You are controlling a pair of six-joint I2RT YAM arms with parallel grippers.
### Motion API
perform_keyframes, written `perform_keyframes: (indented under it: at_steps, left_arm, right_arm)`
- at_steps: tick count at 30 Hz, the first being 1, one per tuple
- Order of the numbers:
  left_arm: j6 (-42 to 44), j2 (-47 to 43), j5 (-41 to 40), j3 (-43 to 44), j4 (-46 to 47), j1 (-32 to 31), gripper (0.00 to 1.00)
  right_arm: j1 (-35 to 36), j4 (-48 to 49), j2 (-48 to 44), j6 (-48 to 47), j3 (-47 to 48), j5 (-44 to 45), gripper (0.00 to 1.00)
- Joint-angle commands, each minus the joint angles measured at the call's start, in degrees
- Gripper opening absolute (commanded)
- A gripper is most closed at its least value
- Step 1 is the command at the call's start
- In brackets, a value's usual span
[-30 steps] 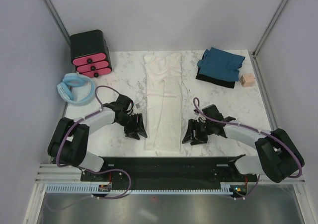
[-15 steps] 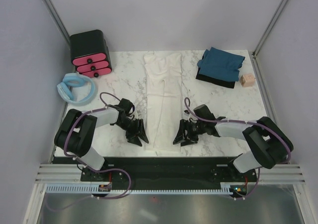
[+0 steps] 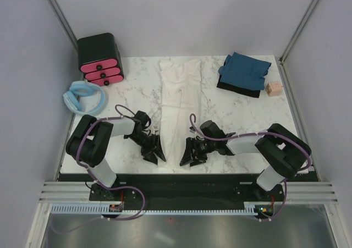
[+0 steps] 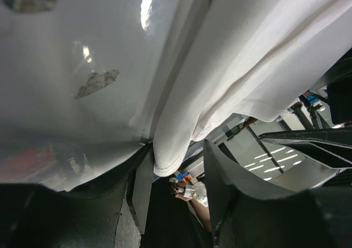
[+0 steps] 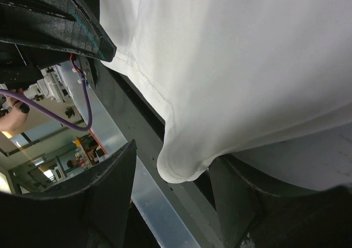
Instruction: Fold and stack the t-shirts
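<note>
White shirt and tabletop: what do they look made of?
White shirt: soft knit cloth, probably cotton, matte; it drapes and shows a stitched hem. Tabletop: marble-look slab, glossy, grey veins and glare; real stone or laminate, can't tell.

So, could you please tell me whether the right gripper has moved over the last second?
Yes: the right gripper has slid left, farther from the small block, to the near corner of the white shirt.

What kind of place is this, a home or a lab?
Most likely a robotics lab test cell: left arm and right arm bolted at a marble-look table, plain panel walls on a metal frame, and staged props like the cream-white t-shirt and black drawer box.
</note>
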Motion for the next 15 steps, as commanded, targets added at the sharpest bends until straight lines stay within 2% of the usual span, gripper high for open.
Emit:
perform_keyframes:
  at_steps: [1,4,7,8,9,10,11,15]
  left_arm:
    - [0.9,1.3,-7.3,-0.5,2.0,-0.7,0.49]
    - [1.0,1.2,-7.0,-0.7,2.0,-0.6,0.36]
    - [1.2,1.3,-6.5,-0.7,2.0,-0.7,0.27]
    - [1.3,1.6,-6.3,-0.6,2.0,-0.7,0.25]
    - [1.4,1.7,-6.2,-0.5,2.0,-0.8,0.16]
    - [1.6,1.9,-5.7,-0.5,2.0,-0.8,0.11]
    - [1.6,2.1,-5.6,-0.4,2.0,-0.8,0.05]
    - [1.9,0.8,-4.9,-0.1,1.9,-0.8,0.02]
  right_arm:
    - [1.1,-5.4,2.3,-2.3,-2.4,10.6,0.62]
    - [1.1,-7.4,1.4,-3.0,-2.3,11.5,0.58]
    - [1.1,-8.0,2.2,-3.5,-2.0,11.6,0.41]
    - [1.1,-8.0,2.3,-3.6,-2.0,11.7,0.38]
    - [1.1,-8.0,2.6,-3.5,-1.7,11.7,0.35]
    - [1.1,-8.0,2.6,-3.5,-1.6,11.7,0.25]
    - [1.2,-8.6,2.5,-3.6,-1.4,11.9,0.21]
    - [1.1,-12.2,1.3,-4.9,0.6,12.8,0.03]
